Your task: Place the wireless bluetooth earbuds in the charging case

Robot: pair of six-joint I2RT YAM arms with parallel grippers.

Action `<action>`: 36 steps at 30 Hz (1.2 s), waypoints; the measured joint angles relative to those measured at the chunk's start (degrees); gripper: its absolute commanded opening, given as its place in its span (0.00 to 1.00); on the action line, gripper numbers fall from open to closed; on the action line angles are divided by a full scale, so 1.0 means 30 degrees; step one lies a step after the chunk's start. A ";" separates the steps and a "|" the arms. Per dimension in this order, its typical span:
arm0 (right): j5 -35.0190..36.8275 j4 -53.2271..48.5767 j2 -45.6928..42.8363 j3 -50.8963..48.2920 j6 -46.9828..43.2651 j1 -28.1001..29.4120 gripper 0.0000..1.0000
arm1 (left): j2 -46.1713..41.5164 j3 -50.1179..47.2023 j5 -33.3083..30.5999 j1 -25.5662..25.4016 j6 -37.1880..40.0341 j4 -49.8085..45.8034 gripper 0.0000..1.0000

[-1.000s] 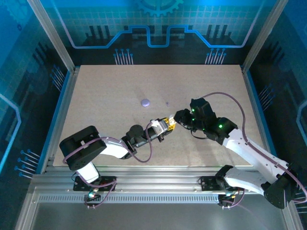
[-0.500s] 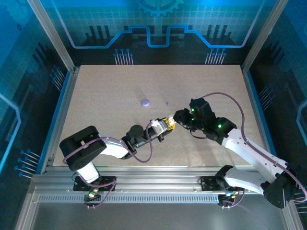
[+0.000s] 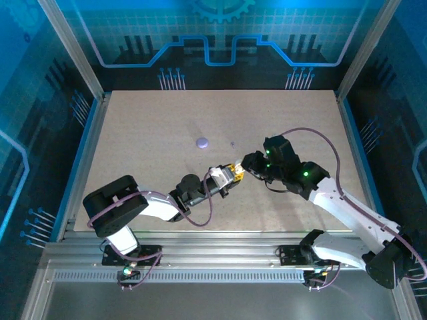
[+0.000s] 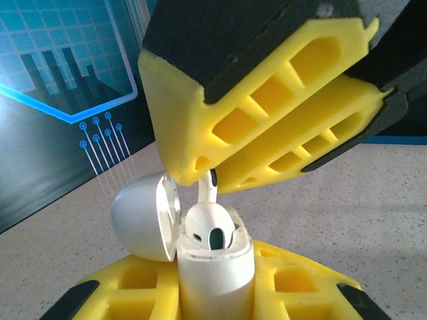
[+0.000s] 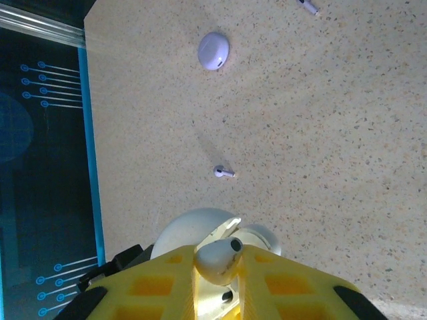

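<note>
Speckled beige tabletop (image 3: 147,133), blue circuit-print walls (image 3: 220,40), aluminium frame (image 3: 72,47)

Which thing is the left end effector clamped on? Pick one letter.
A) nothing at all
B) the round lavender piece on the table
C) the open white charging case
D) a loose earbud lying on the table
C: in the left wrist view the charging case, its lid flipped open, sits pinched in the left end effector.
</note>
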 measured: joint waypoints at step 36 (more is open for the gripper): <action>-0.1654 -0.0911 0.1894 0.1574 -0.1727 -0.0780 0.20 | 0.0000 -0.0313 -0.1851 0.0000 -0.0015 0.0102 0.21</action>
